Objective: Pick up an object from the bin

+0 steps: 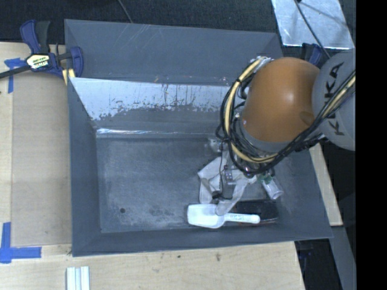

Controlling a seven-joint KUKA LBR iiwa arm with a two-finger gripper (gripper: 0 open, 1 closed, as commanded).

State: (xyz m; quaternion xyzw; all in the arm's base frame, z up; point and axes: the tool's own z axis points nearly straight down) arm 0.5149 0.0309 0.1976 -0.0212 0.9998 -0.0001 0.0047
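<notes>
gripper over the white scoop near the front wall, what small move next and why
Probably a slight straight descent: the gripper seems just above the white scoop, and a black block lies close beside it, so moving sideways risks nudging things.

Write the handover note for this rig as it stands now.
Gripper: low over the lower right of the floor of the bin, above a small heap; grip cannot be judged.
Things: white scoop at the front, black flat piece right of it, pale crumpled piece behind it, small tube by the right wall.
Done: nothing lifted clear.
Left: grasp one thing, raise it out.
</notes>
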